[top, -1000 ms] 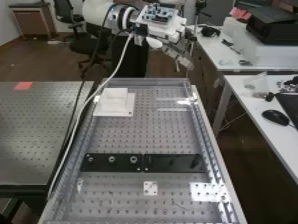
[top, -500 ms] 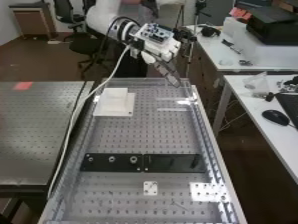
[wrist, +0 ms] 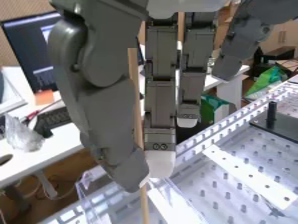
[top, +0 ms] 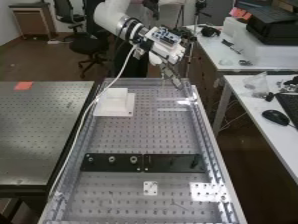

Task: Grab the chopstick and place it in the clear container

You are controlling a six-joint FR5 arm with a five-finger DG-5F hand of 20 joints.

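Note:
In the high view the dark grey hand (top: 172, 76) hangs over the bench's far end, fingers pointing down. The clear container (top: 173, 103) stands there, near the bench's right rail, with the fingertips close to its far side. The wrist view shows the hand (wrist: 110, 105) with thumb and a finger pinching the wooden chopstick (wrist: 145, 206), which points downward, its lower end past the fingertips. Clear walls of the container (wrist: 98, 199) appear beside that lower part. Whether the chopstick's tip is inside them I cannot tell.
On the perforated bench (top: 143, 135), a white block on a square base (top: 114, 104) stands left of the container. A black plate (top: 110, 162) with fittings lies across the middle. A side desk (top: 263, 135) with a mouse (top: 275, 117) stands to the right.
The arm has come down over the bench's far end. The hand has come lower in the high view, and its fingers have turned from a slant to a steeper downward angle.

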